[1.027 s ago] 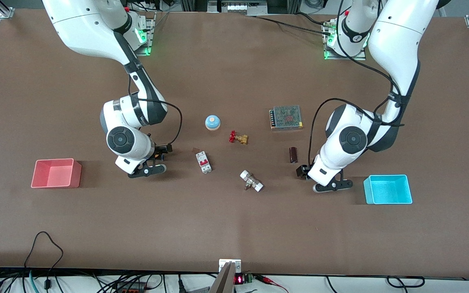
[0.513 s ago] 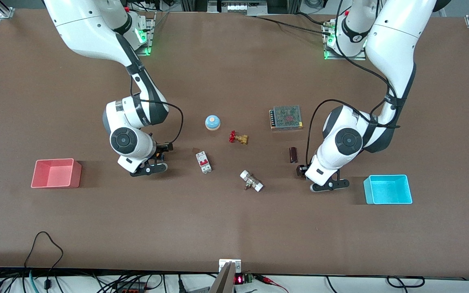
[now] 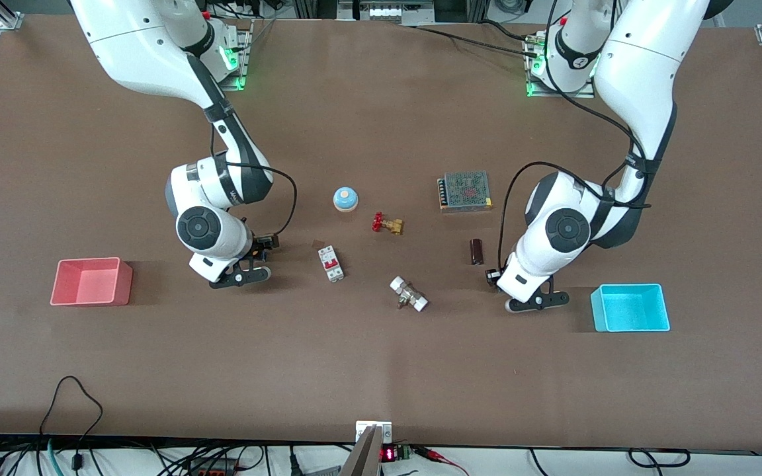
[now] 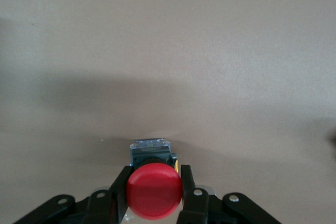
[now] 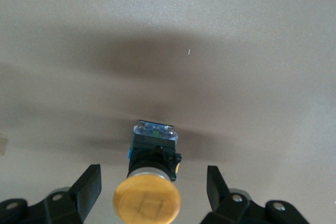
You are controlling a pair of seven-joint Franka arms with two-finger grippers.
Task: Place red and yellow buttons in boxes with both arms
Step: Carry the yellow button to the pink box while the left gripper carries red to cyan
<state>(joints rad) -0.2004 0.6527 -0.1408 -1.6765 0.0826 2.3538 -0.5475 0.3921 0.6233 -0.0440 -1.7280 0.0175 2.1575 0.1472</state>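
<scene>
Since a second ago, left claw [image 4: 154, 203] has clamped the red button [image 4: 154, 191]; right claw [image 5: 153, 192] still gapes around the yellow button [image 5: 147, 201], ungrasped.

2 arms, w/ 2 grippers: left gripper [image 3: 495, 276], right gripper [image 3: 263, 246]. 2 buttons: 1 red button [image 4: 154, 190], 1 yellow button [image 5: 147, 200]. 2 boxes: 1 pink box [image 3: 90, 282], 1 blue box [image 3: 630, 308]. 1 blue dome [image 3: 345, 198]. 2 valves: 1 red-handled valve [image 3: 387, 224], 1 white-ended valve [image 3: 409, 294]. 1 breaker [image 3: 331, 263]. 1 mesh metal box [image 3: 465, 190]. 1 dark cylinder [image 3: 477, 251].
</scene>
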